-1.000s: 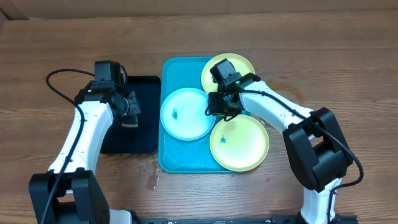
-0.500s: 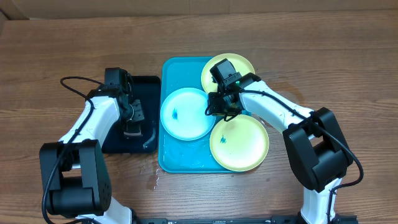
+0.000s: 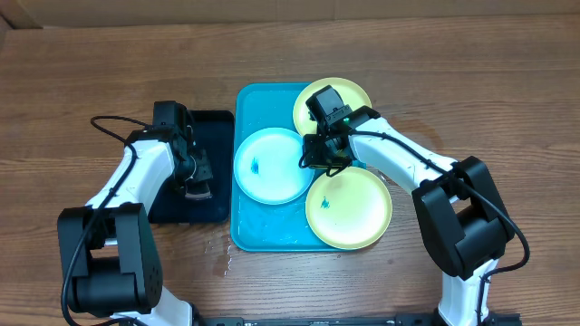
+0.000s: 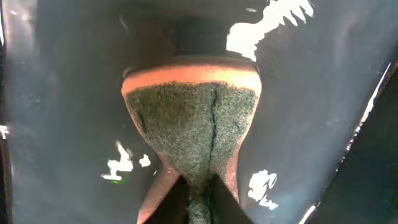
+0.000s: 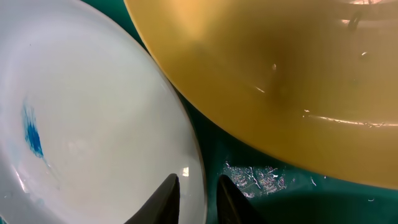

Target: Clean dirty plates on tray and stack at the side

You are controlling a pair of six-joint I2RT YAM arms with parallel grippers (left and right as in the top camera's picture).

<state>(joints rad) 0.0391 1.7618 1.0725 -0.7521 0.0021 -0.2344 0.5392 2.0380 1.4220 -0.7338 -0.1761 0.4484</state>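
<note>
The turquoise tray point(image 3: 243, 213) sits mid-worktop point(image 3: 471, 54) and carries all three plates. The light blue plate point(image 3: 276, 172) lies flat in its left half, with a small dark blue smudge point(image 3: 256, 166) left of its centre. The far yellow-green plate point(image 3: 355, 93) sits at the tray's far right corner and reaches out over the rim. The near yellow-green plate point(image 3: 353, 213) lies at the near right, also overhanging the rim, and bears a blue smudge of its own. Water beads glint on the bare tray floor in the right wrist view.

The right pincer point(image 3: 319, 156) is down among the three plates, at the light blue plate's right edge. From its wrist camera the two fingers point(image 5: 166, 194) sit a little apart, astride that rim, one over the plate's inside and one over the tray. I cannot tell whether they pinch the rim. A yellow-green plate, I cannot tell which, lies just beside that rim.

A smaller black tray point(image 3: 213, 127) sits just left of the turquoise one. The left pincer point(image 3: 195, 178) is over it, clamped on a sponge point(image 4: 193, 124). The sponge shows a green scouring face and an orange layer behind, against the glossy black tray floor.
</note>
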